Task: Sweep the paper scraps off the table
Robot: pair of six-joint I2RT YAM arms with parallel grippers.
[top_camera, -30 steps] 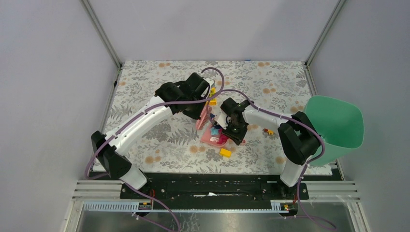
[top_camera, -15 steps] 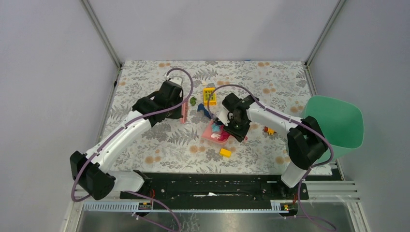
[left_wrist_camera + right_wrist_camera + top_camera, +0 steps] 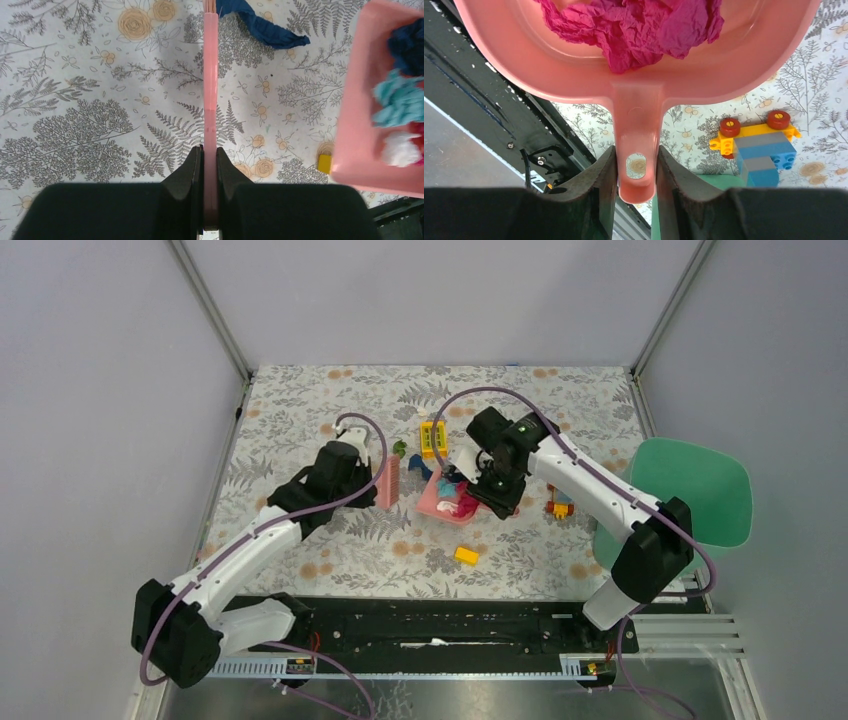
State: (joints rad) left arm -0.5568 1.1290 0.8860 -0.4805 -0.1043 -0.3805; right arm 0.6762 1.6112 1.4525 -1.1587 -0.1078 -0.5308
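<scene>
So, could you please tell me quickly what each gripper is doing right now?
The left gripper is shut on the pink brush.
The right gripper is shut on the handle of the pink dustpan.

Top view. We place the table (image 3: 300, 420) across the middle of the frame. Near its centre we find the dustpan (image 3: 430, 508), with paper scraps (image 3: 452, 504) in it. The brush (image 3: 385, 483) stands just left of the dustpan. Between the two, toward the upper side, one loose scrap (image 3: 420, 470) lies on the table. Above the dustpan we mark a block (image 3: 432, 438), below it a smaller block (image 3: 466, 555), and to its right a block vehicle (image 3: 560, 508). The bin (image 3: 720, 490) lies at the right edge of the frame, beside the table
</scene>
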